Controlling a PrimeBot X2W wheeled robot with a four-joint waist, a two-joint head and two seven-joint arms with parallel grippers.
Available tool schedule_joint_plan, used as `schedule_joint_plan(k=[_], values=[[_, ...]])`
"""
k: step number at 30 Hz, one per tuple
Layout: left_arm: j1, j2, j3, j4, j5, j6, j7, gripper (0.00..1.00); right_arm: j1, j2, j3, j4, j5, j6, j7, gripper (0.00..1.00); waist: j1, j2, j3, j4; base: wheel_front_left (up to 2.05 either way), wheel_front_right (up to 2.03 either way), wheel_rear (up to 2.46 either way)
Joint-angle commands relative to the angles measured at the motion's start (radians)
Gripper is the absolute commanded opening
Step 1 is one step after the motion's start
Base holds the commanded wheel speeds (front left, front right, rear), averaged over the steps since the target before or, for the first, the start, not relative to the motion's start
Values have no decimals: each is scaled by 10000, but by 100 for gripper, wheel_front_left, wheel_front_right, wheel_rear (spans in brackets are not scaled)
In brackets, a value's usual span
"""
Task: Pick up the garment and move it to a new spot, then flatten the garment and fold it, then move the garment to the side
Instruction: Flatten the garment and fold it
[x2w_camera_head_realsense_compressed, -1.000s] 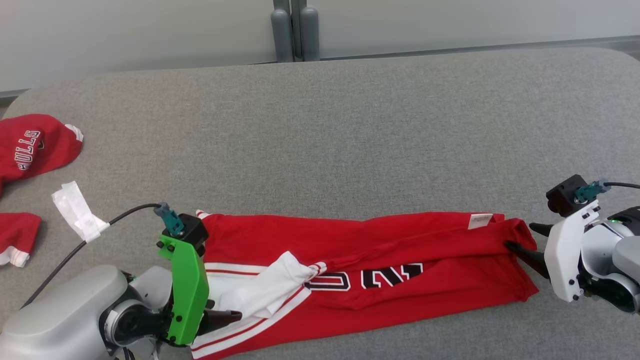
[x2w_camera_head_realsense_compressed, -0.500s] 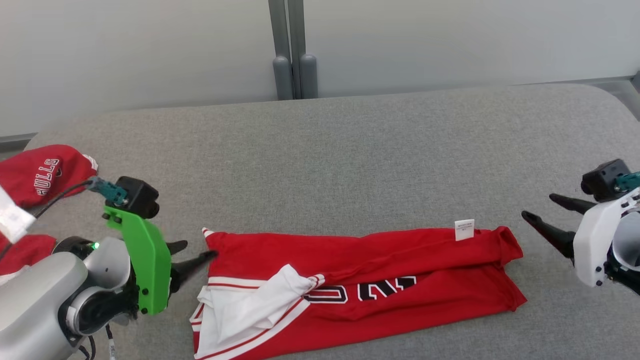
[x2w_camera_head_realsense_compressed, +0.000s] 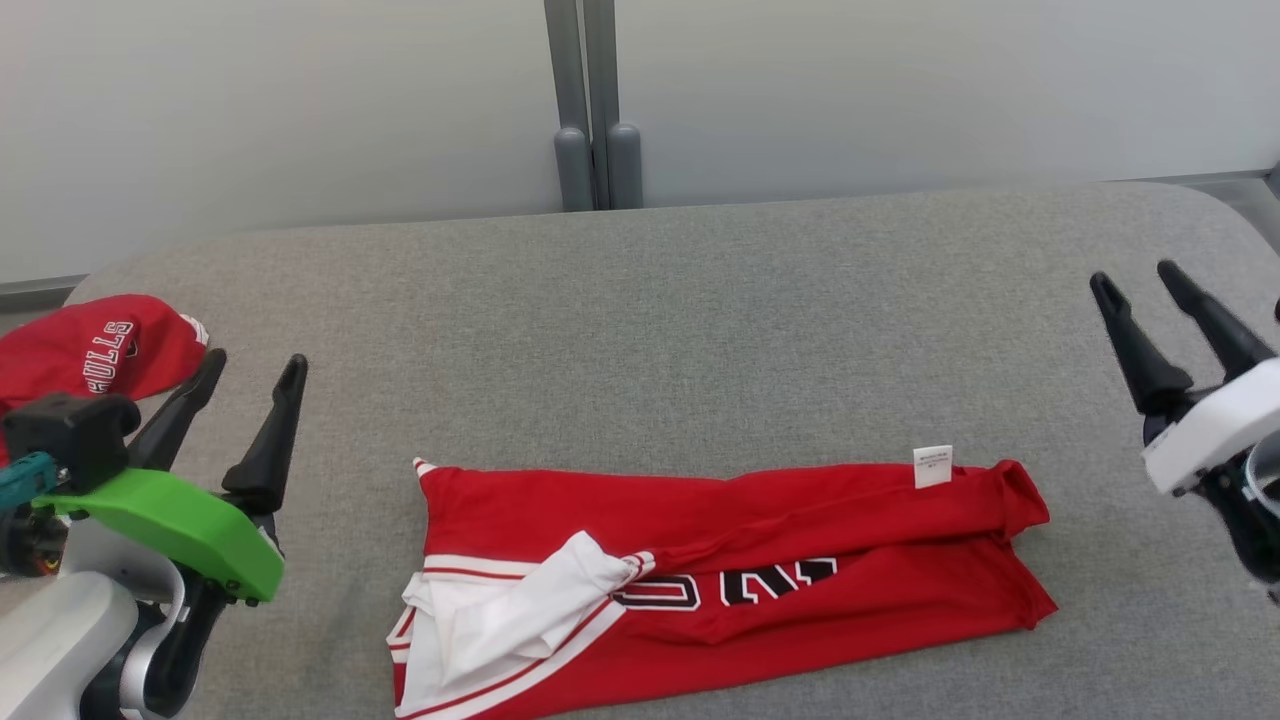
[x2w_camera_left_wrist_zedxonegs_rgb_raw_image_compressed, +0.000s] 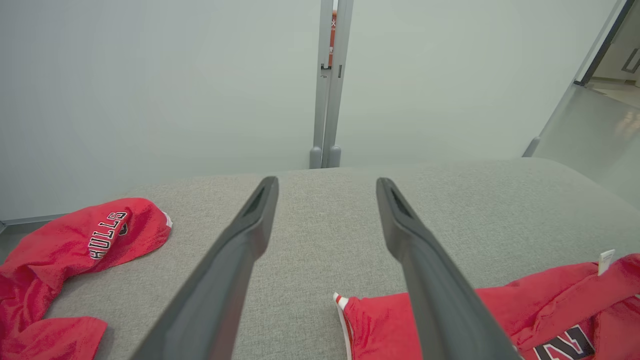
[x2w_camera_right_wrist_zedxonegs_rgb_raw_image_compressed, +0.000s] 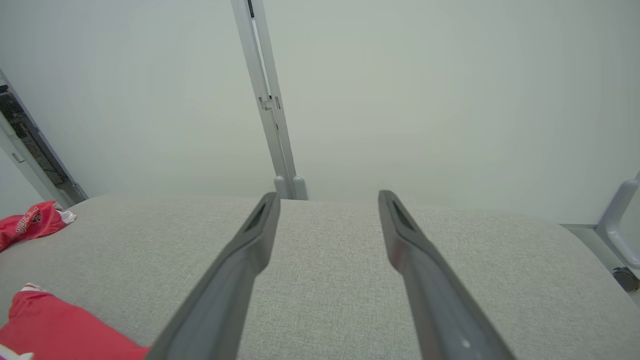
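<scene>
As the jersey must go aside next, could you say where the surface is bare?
Bare: the surface between the jersey and its far edge, and the right end by the right end effector. Crowded: the left end, with another red garment and the left end effector.

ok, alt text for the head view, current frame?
A red jersey folded into a long strip lies on a grey padded table, black numerals and white trim showing. The left end effector and right end effector are open on either side, not touching it. A second red garment lies at the table's far left.
</scene>
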Motion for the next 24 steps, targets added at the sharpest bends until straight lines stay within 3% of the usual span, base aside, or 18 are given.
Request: schedule_joint_plan(k=[1, 6, 11, 14, 18, 24], values=[[415, -99, 294, 10, 159, 239, -186, 100, 626, 391, -645, -156, -370, -12, -18, 100, 0, 0, -9, 42, 0, 0, 0], [2101, -1371, 2680, -439, 1725, 698, -297, 100, 2728, 1758, -2863, -1008, -1876, -10, -21, 100, 0, 0, 23, 217, 0, 0, 0], [3920, -2930, 4379, -611, 3953, 347, -303, 100, 4071, 2548, -3761, -1465, -2712, -11, -20, 100, 0, 0, 34, 296, 0, 0, 0], [4767, -4097, 5317, -746, 5063, -21, -294, 100, 4589, 2860, -4043, -1530, -2922, -11, -21, 100, 0, 0, 14, 336, 0, 0, 0], [5316, -5226, 6188, -565, 6025, -667, -294, 100, 4911, 3028, -4112, -1509, -3070, -11, -21, 100, 0, 0, -10, 347, 0, 0, 0], [5490, -5911, 6777, -106, 6946, -1678, -294, 100, 4690, 2971, -3814, -1411, -2986, -11, 13, 100, 0, 0, 29, 310, 0, 0, 0]])
